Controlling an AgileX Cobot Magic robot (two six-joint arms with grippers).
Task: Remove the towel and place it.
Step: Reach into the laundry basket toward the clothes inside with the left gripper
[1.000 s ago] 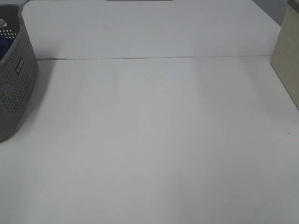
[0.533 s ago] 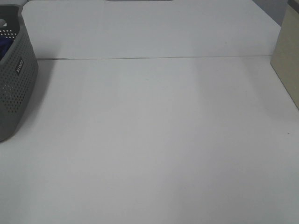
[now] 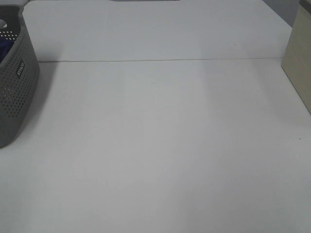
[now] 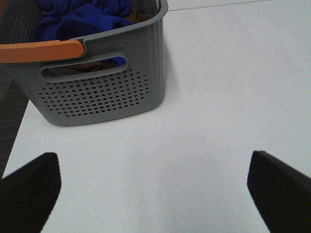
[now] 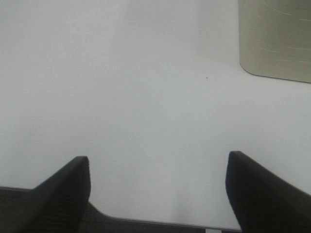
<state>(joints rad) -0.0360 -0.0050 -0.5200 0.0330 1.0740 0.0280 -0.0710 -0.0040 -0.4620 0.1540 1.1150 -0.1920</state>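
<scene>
The towel (image 4: pixel 82 17) is a crumpled royal-blue cloth lying inside the grey perforated basket (image 4: pixel 102 92); in the high view only a sliver of the towel (image 3: pixel 4 48) shows over the rim of the basket (image 3: pixel 14 87) at the far left. My left gripper (image 4: pixel 153 189) is open over bare table, short of the basket, nothing between its fingers. Well apart from the basket, my right gripper (image 5: pixel 158 189) is open above the table's near edge, holding nothing. Neither arm appears in the high view.
The basket has an orange handle (image 4: pixel 41 51), and something brown lies in it beside the towel. A beige box (image 3: pixel 299 63) stands at the table's right edge and appears as the beige box (image 5: pixel 274 39) in the right wrist view. A seam (image 3: pixel 160 60) crosses the white table.
</scene>
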